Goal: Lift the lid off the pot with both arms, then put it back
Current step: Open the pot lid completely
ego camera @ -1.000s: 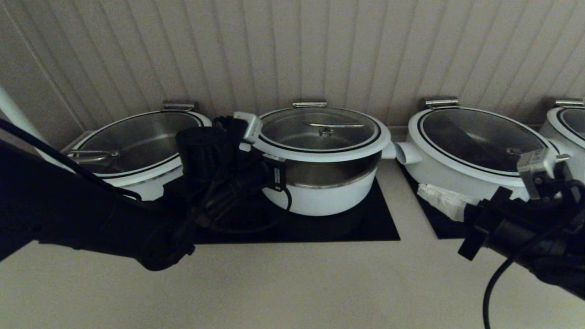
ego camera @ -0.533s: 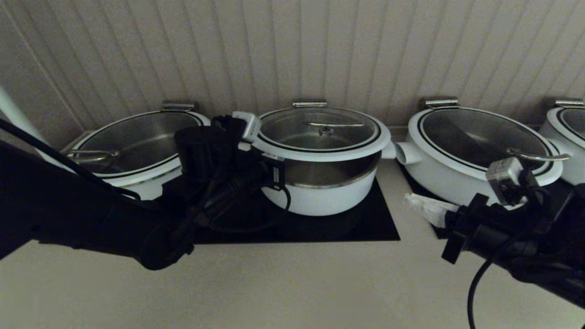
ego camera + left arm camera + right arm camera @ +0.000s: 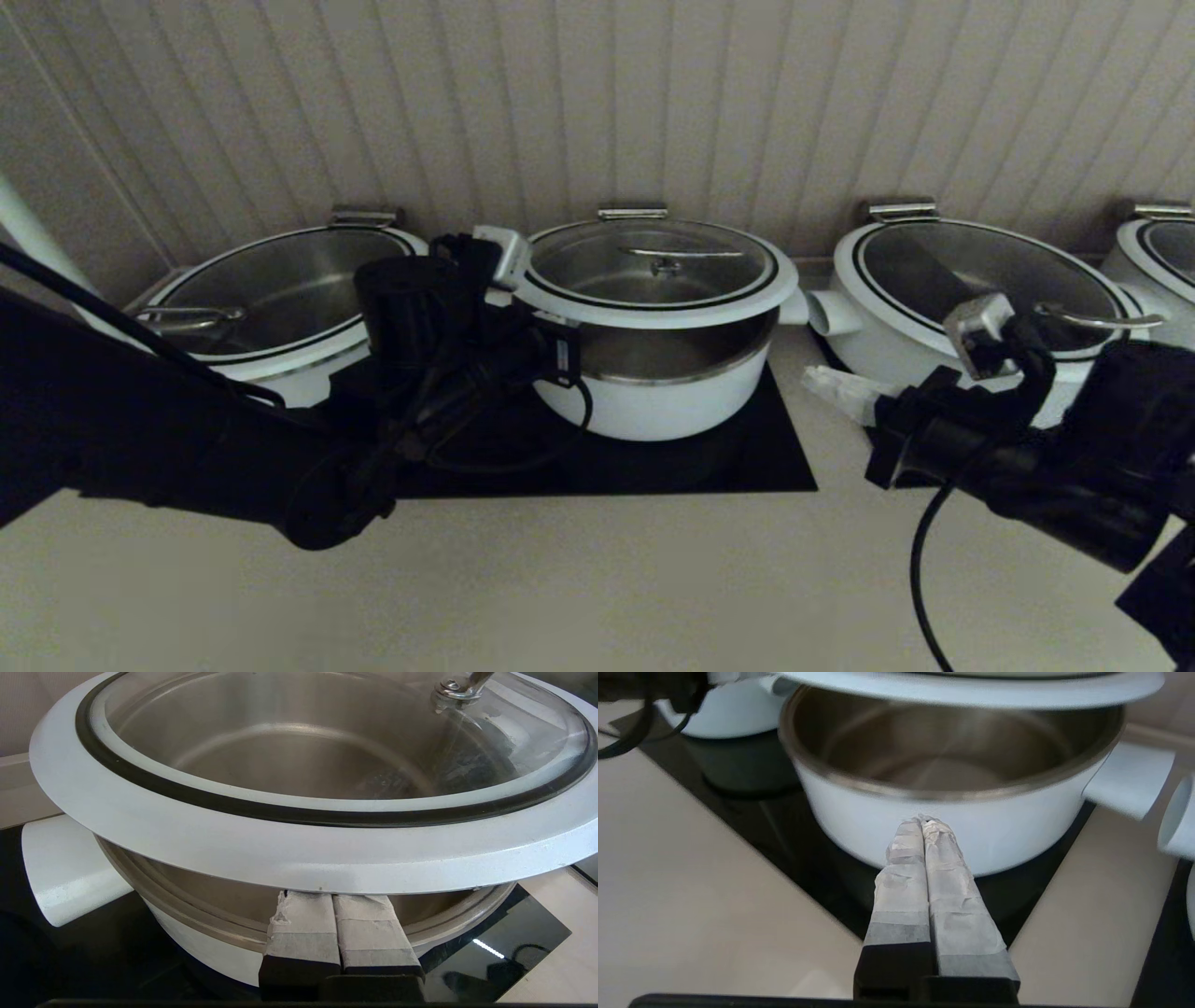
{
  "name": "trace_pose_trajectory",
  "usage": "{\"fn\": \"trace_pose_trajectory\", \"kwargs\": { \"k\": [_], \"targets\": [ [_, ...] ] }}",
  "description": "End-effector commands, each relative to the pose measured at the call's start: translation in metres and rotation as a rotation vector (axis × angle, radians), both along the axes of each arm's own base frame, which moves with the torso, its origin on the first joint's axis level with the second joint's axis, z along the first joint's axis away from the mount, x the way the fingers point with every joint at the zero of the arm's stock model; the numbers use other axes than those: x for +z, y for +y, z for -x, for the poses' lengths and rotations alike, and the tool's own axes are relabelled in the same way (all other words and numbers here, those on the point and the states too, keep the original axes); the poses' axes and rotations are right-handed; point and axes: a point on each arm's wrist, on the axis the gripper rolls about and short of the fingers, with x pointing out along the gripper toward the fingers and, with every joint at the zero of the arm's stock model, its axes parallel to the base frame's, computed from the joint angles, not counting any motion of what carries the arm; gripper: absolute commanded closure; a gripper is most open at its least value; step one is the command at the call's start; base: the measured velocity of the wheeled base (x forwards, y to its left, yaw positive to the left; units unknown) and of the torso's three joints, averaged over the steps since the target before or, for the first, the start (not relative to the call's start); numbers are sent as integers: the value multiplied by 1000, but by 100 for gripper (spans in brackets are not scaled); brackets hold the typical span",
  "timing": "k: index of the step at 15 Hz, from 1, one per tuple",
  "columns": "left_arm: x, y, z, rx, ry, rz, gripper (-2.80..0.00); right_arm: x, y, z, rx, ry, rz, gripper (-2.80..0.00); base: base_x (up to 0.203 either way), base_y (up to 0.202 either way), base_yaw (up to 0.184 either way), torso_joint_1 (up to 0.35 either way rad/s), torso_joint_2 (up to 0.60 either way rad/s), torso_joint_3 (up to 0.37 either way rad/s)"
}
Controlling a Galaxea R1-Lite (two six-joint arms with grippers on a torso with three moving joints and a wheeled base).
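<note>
The pot (image 3: 663, 401) is the middle one, white with a steel inner bowl, on a black panel. Its glass lid (image 3: 653, 266), with a white rim, is held up off the bowl, leaving a gap at the front. My left gripper (image 3: 332, 895) is shut, and its fingertips sit under the lid's rim (image 3: 280, 854) at the pot's left side. My right gripper (image 3: 826, 383) is shut and empty, low at the pot's right. In the right wrist view its tips (image 3: 923, 821) point at the pot's white wall (image 3: 1017, 816), below the lid (image 3: 971, 688).
Similar white pots stand to the left (image 3: 280, 280) and right (image 3: 971, 289), with another at the far right (image 3: 1162, 252). A ribbed wall (image 3: 597, 103) rises just behind them. The beige counter (image 3: 607, 579) stretches in front of the black panel (image 3: 747, 457).
My right arm has moved left and lower, from beside the right-hand pot toward the middle pot. The left arm and the raised lid have stayed put.
</note>
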Motion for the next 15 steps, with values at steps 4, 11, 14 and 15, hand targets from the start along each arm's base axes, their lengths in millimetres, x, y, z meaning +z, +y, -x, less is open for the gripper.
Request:
{"fn": "trace_pose_trajectory", "kwargs": {
  "k": [4, 11, 14, 15],
  "targets": [
    [2, 1, 1, 1, -7, 6, 0, 1, 7, -20, 0, -24, -6, 0, 0, 0, 0, 0, 0, 0],
    [1, 0, 1, 1, -7, 4, 0, 8, 14, -40, -5, -73, -20, 0, 0, 0, 0, 0, 0, 0],
    [1, 1, 0, 2, -6, 5, 0, 12, 16, -47, -7, -92, -27, 0, 0, 0, 0, 0, 0, 0],
    [1, 1, 0, 2, -7, 4, 0, 13, 16, -47, -5, -97, -28, 0, 0, 0, 0, 0, 0, 0]
  ]
}}
